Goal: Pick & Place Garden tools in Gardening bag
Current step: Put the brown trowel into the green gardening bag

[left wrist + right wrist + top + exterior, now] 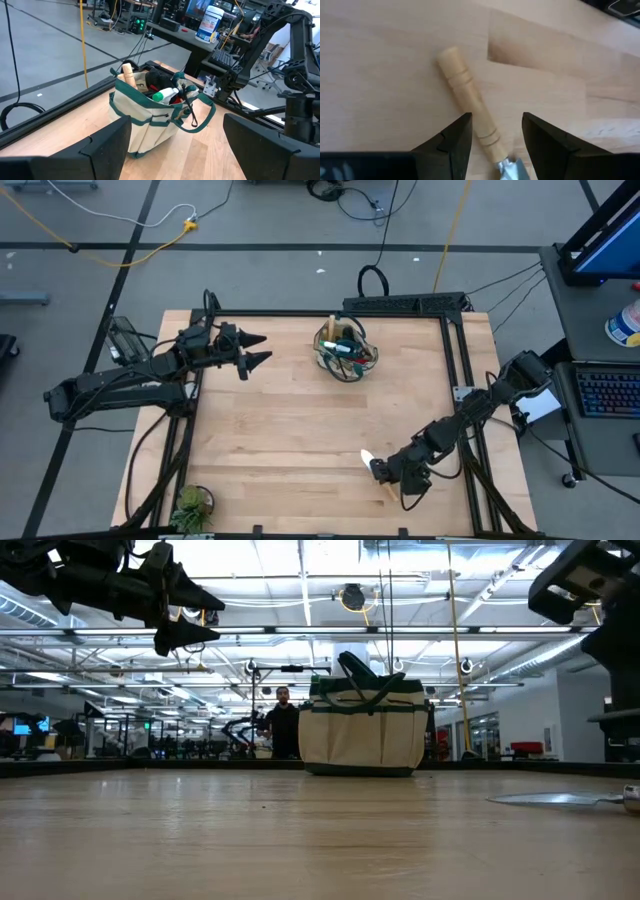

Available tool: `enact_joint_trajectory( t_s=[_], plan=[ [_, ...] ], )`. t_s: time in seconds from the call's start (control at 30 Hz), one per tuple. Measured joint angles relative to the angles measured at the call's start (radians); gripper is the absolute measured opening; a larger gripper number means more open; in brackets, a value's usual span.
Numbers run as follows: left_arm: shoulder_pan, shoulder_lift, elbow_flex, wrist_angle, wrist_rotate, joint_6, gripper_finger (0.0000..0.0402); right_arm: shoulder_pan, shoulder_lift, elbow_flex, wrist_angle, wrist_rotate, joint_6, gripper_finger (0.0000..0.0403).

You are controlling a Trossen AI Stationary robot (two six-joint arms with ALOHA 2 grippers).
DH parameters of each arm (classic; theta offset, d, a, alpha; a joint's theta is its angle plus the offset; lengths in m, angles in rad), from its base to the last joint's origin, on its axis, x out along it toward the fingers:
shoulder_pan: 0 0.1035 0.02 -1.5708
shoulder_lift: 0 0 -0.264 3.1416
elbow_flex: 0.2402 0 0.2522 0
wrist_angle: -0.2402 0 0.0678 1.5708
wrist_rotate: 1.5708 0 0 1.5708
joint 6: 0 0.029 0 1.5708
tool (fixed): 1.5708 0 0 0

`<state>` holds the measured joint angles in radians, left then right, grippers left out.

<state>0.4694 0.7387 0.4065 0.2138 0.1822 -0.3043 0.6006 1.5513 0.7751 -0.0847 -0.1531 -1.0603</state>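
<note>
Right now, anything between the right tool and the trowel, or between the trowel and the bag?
Nothing visible. The right tool is open, its fingers either side of the trowel handle on the table. Bare wood lies between the trowel and the gardening bag. The left tool, open, is beside the bag, off that line.

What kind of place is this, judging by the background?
Probably a robotics lab or workshop: open ceiling with strip lights, cables on the grey floor, and a desk with a keyboard beside the table.
</note>
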Motion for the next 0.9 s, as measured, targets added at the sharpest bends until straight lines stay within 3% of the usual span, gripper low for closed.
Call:
enact_joint_trajectory(
  t_s=[0.43, 0.6, 0.9],
  plan=[
    [0.0, 0.0, 0.0, 0.0, 0.0, -0.016, 0.0324, -0.012, 0.107, 0.005, 0.019, -0.008, -0.055, 0.0167],
    [0.0, 0.0, 0.0, 0.0, 0.0, -0.019, 0.0324, -0.034, 0.124, 0.004, 0.016, -0.015, -0.006, 0.0164],
    [0.0, 0.0, 0.0, 0.0, 0.0, -0.018, 0.0324, -0.042, 0.126, 0.002, 0.007, -0.016, 0.113, 0.0092]
  ],
)
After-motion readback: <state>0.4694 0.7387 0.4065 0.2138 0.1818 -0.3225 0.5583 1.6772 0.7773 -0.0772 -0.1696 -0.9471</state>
